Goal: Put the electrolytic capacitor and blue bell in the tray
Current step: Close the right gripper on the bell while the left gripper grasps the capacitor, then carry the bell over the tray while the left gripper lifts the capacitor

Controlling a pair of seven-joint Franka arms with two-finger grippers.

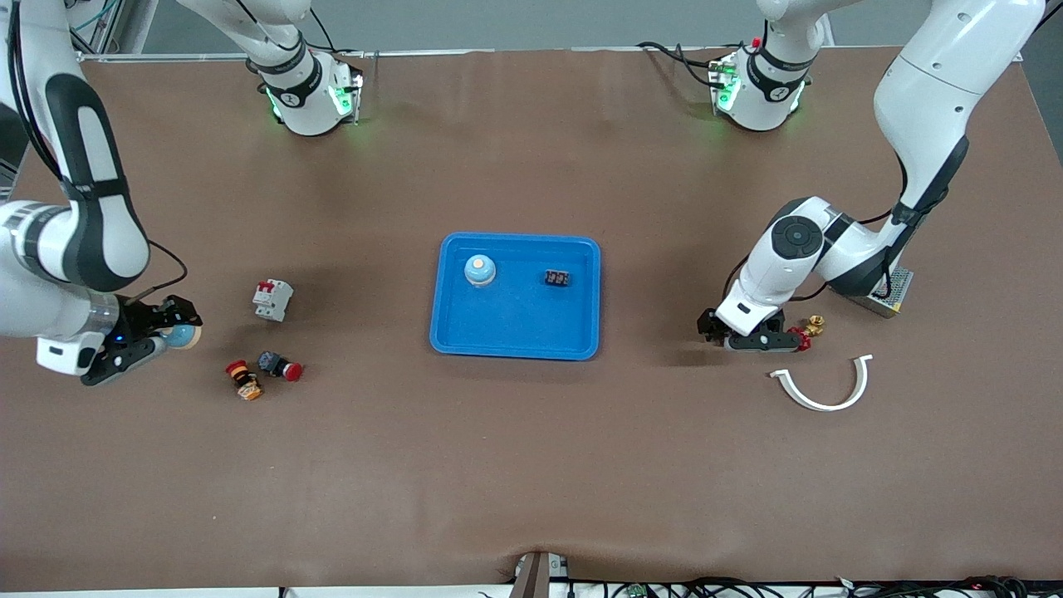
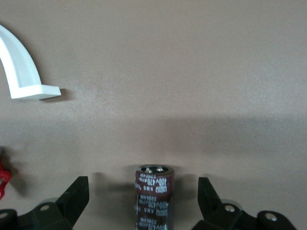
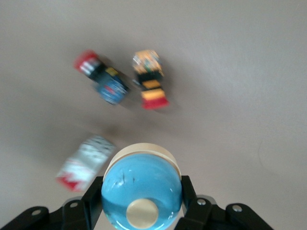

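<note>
**Bell gripped, capacitor waiting**

My right pincer (image 3: pixel 139 211) holds the blue bell (image 3: pixel 141 184), well off the tray (image 1: pixel 515 340) toward the right arm's end. I'd carry it level. Left pincer (image 2: pixel 141 201) stands wide around the upright capacitor (image 2: pixel 153 196); I'd close squarely

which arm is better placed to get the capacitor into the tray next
Left. Its open end effector straddles the upright dark cylindrical electrolytic capacitor. The right end effector is shut on the round blue bell, away from the shallow bright-blue plastic tray.
</note>
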